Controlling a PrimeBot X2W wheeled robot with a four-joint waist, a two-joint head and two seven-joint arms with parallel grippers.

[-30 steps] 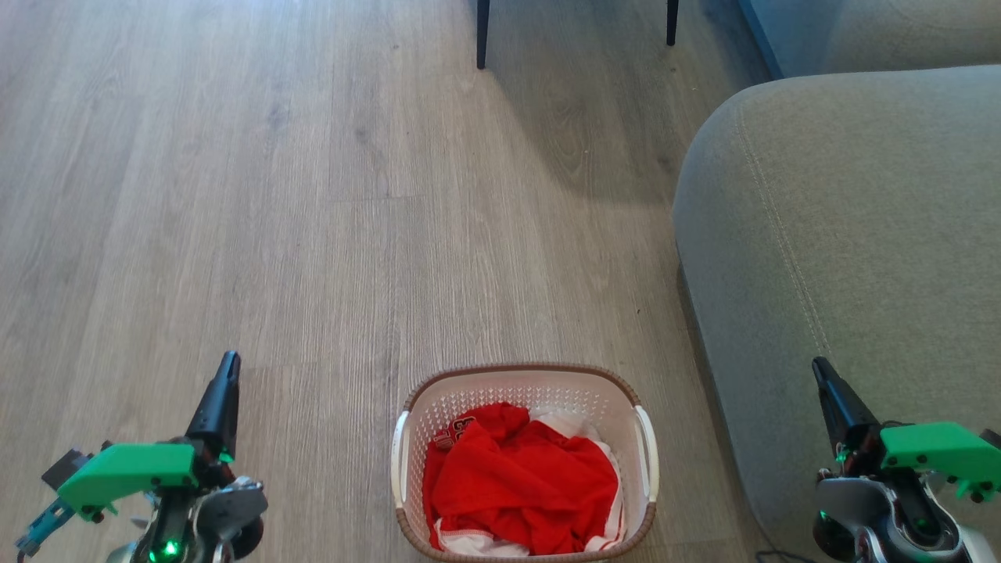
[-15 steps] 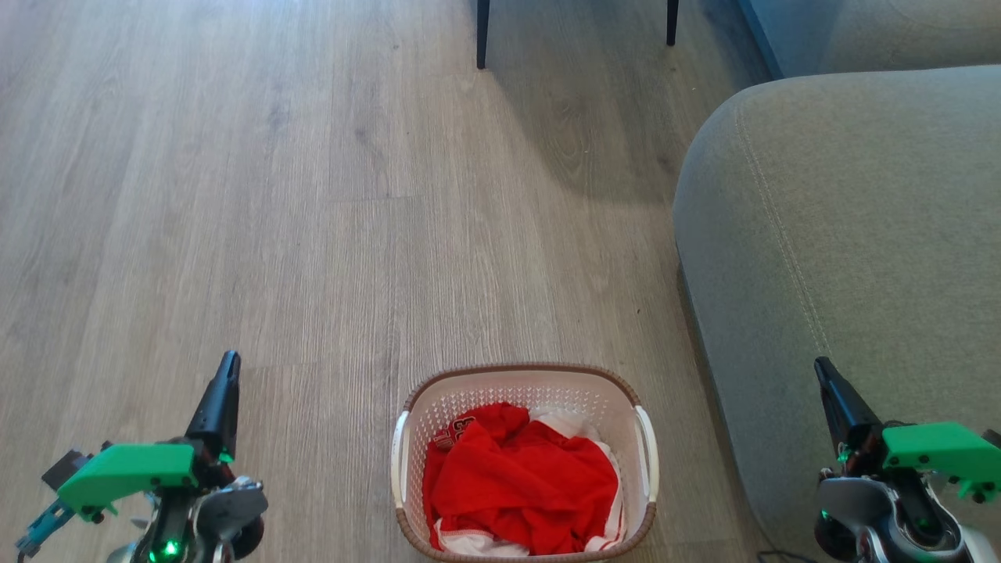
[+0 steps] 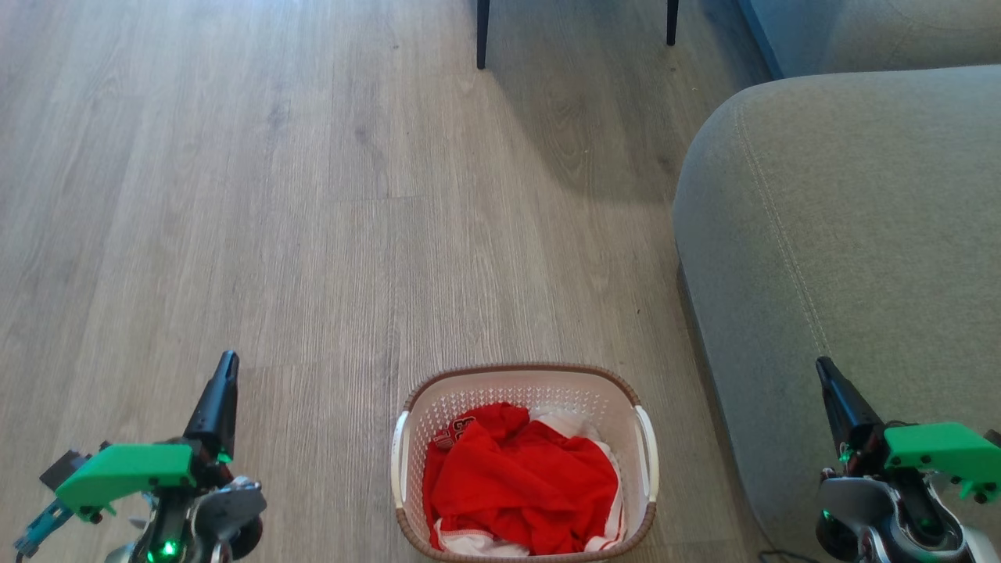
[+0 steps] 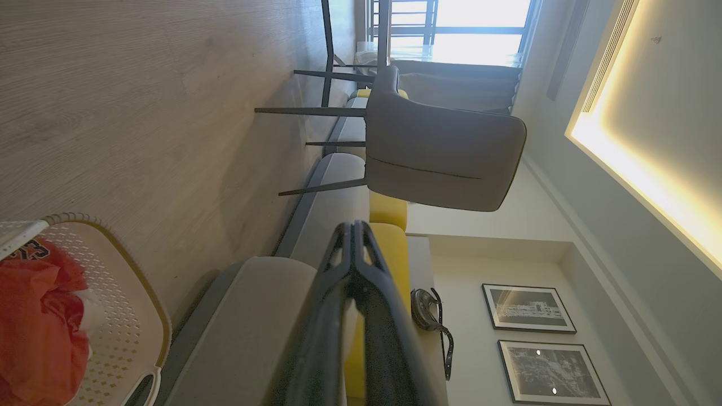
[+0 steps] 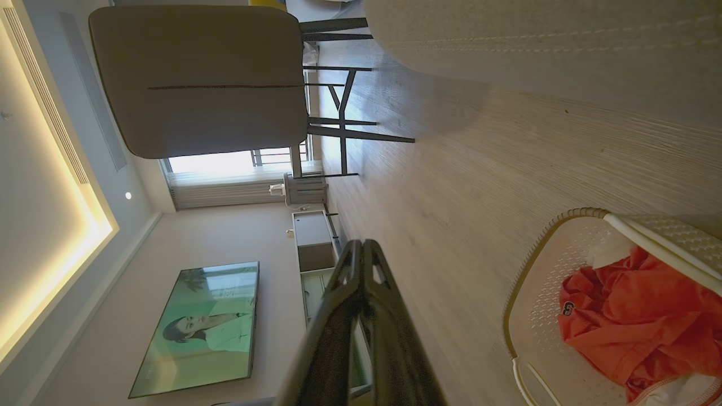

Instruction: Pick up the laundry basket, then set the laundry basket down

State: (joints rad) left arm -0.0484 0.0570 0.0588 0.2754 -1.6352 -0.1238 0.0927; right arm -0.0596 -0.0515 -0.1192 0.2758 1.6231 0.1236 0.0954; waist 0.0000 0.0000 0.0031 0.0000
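Left gripper (image 3: pixel 225 369), fingers pressed together and empty, hangs over the wood floor (image 3: pixel 313 195). To its right the laundry basket (image 3: pixel 485 400) of red and white clothes (image 3: pixel 520 481) sits apart from both hands. The right gripper (image 3: pixel 826 377), likewise closed and empty, is over the sofa (image 3: pixel 844 234).

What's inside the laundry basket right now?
A crumpled red garment and some white fabric lie in the laundry basket. They cover its bottom, so anything beneath is hidden.

Red clothes (image 3: pixel 520 485) hide the floor of the basket (image 3: pixel 522 366); the print on them is too small to read. Beyond the basket, the top edge cuts a chair (image 3: pixel 482 35) down to two legs.
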